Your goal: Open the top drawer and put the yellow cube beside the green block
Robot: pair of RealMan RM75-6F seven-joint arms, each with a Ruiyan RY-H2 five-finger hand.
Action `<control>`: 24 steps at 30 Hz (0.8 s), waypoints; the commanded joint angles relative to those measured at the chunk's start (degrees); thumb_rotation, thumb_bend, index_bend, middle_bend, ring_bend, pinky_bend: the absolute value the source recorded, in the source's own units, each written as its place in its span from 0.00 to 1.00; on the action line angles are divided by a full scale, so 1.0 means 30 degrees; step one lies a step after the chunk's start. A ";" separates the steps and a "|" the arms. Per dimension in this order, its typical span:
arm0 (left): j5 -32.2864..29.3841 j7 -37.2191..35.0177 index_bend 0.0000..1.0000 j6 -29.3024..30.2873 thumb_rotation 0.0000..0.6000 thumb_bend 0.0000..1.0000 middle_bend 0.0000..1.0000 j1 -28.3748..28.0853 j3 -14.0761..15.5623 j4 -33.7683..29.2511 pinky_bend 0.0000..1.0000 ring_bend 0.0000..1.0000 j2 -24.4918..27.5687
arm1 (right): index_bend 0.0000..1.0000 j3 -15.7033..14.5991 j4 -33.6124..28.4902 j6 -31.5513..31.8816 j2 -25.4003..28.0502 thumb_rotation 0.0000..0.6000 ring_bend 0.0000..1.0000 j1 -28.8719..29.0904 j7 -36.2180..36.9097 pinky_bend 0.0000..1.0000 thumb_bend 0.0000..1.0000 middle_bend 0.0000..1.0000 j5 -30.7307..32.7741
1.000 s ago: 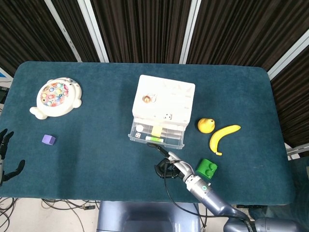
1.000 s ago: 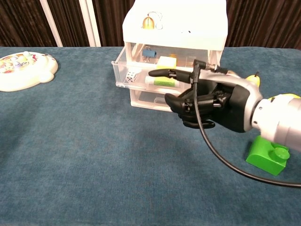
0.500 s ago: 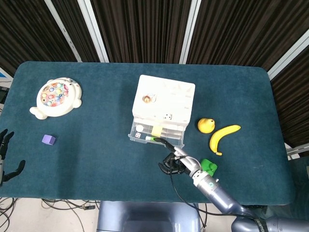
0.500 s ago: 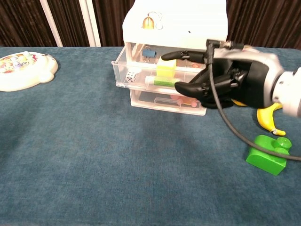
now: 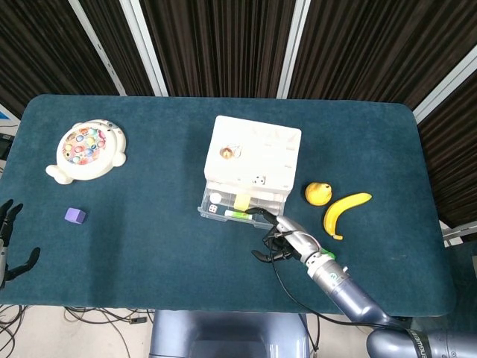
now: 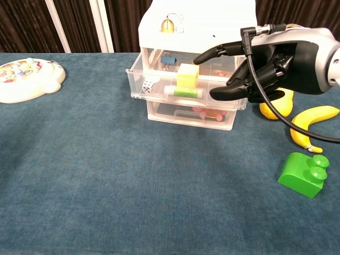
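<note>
The white drawer unit [image 5: 253, 159] [image 6: 197, 32] stands mid-table with its clear top drawer [image 5: 240, 207] [image 6: 183, 91] pulled out. The yellow cube [image 5: 241, 200] [image 6: 187, 76] sits inside that drawer, behind a green-and-white tube [image 6: 184, 92]. My right hand [image 5: 279, 237] [image 6: 264, 64] hovers at the drawer's right front corner, holding nothing, one finger stretched toward the cube and the thumb spread below. The green block [image 6: 304, 174] lies on the cloth to the front right; my forearm hides most of it in the head view. My left hand [image 5: 7, 240] hangs empty, fingers apart, at the table's far left edge.
A banana [image 5: 344, 209] [image 6: 310, 121] and a round yellow fruit [image 5: 317, 192] [image 6: 278, 105] lie right of the drawers. A fishing-game toy [image 5: 86, 149] [image 6: 25, 79] and a purple cube [image 5: 74, 215] sit on the left. A white die [image 6: 149, 86] is also in the top drawer.
My right hand has risen and moved right, from in front of the lower drawer to the top drawer's right corner. The yellow cube now shows unobstructed.
</note>
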 commanded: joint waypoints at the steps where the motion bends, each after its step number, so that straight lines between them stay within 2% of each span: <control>1: -0.0015 -0.0012 0.00 -0.0005 1.00 0.32 0.00 0.0001 -0.0008 0.0008 0.00 0.00 0.0009 | 0.20 -0.0144 -0.0851 0.0657 0.0480 1.00 1.00 0.0733 -0.1950 1.00 0.36 0.99 0.1485; 10: -0.0057 -0.0065 0.00 -0.0074 1.00 0.32 0.00 -0.0022 -0.0018 0.0029 0.00 0.00 0.0025 | 0.22 -0.0409 -0.2034 0.1845 0.0691 1.00 1.00 0.2234 -0.5240 1.00 0.36 1.00 0.4948; 24: -0.0112 -0.0128 0.00 -0.0110 1.00 0.32 0.00 -0.0030 -0.0040 0.0065 0.00 0.00 0.0045 | 0.22 -0.0628 -0.2579 0.3648 -0.0078 1.00 1.00 0.3709 -0.7830 1.00 0.36 1.00 0.8013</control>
